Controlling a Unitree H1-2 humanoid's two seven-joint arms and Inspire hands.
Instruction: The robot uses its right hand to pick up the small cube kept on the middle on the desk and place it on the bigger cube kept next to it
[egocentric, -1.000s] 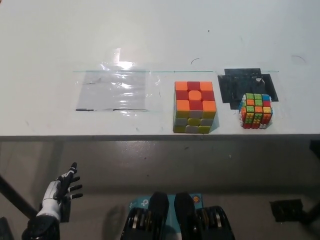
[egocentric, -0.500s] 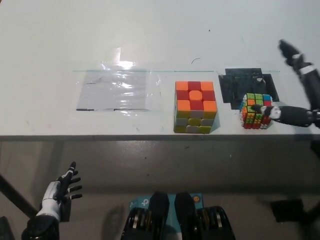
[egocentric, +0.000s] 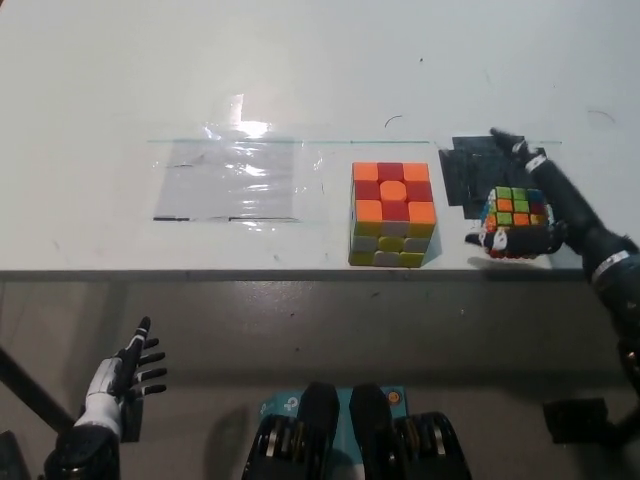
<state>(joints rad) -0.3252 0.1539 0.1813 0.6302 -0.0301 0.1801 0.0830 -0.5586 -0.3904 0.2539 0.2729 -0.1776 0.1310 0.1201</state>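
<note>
Since the earlier frame, the black right hand (egocentric: 548, 205) has been brought in from the right edge and held open around the small cube (egocentric: 516, 222), where before only one fingertip was touching the cube's front face and the other fingers were raised well above it. The small cube is still where it was, its green, orange and yellow top face turned a little toward the camera, at the near edge of the desk (egocentric: 300, 70) and overlapping the lower right corner of the black patch (egocentric: 470, 172).

The cube is enclosed on two sides: one dark finger (egocentric: 515, 148) is stretched along its far side, over the black patch, while another is stretched across in front of its near face, with the tip showing just left of the cube's bottom corner. The palm is to the right of the cube. The cube is not lifted clear of the desk.

The bigger cube (egocentric: 392, 213), with its orange and red top, is seen to the left of the small cube, near but apart from it, and unmoved. A clear plastic sheet (egocentric: 228, 181) lies flat further left. The white left hand (egocentric: 125, 378) is held low, below the desk edge at the lower left, with its fingers spread and nothing in them.
</note>
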